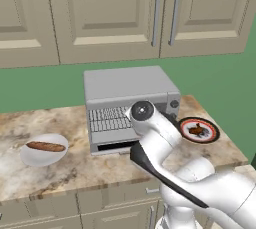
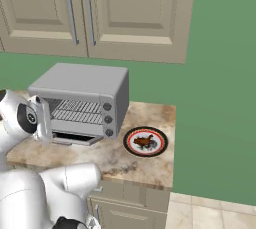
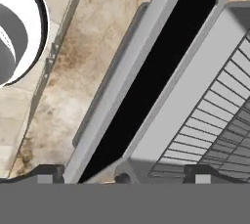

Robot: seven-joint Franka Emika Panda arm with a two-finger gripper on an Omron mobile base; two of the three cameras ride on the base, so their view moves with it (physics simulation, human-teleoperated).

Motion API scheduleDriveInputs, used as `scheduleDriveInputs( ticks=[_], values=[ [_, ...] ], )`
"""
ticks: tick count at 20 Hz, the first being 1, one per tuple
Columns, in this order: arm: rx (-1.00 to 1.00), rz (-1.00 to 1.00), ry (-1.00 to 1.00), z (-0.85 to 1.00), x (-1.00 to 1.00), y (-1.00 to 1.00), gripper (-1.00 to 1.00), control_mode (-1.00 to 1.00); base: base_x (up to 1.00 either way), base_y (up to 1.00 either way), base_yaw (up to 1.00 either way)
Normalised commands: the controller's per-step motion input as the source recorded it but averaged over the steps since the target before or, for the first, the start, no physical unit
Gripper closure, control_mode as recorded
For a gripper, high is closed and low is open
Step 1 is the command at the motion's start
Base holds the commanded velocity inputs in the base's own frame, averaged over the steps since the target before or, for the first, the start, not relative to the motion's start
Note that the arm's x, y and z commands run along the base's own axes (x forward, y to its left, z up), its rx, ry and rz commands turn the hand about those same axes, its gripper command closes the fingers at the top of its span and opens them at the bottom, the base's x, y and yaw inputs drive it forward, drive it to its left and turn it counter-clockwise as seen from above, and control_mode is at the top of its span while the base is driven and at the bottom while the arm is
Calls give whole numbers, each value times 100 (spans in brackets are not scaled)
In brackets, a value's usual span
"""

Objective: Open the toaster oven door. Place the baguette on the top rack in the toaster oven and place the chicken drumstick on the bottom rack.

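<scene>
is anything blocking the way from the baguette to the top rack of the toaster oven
Nothing visible does. The door is folded down, leaving the top rack exposed. The baguette lies in a bowl left of the toaster oven.

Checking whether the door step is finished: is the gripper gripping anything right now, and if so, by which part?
Nothing is held. In the hand view the gripper is open, fingertips spread either side of the lowered toaster oven door.

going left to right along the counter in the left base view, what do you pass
white bowl holding the baguette → toaster oven with the toaster oven door folded down → red-rimmed plate holding the chicken drumstick
</scene>
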Motion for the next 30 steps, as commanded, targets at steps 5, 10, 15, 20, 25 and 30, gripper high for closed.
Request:
scheduleDriveInputs(
  ticks=[5,10,15,20,25,30],
  values=[
    [-33,22,24,-49,57,32,-100,-100,0,0,0],
    [-38,23,28,-61,28,20,-100,-100,0,0,0],
    [-25,21,31,-54,1,3,-100,-100,0,0,0],
    [-16,27,37,-100,-13,0,-100,-100,0,0,0],
    [-2,28,22,-66,-22,0,-100,-100,0,0,0],
    [1,23,-9,40,-2,-7,-100,-100,0,0,0]
  ],
)
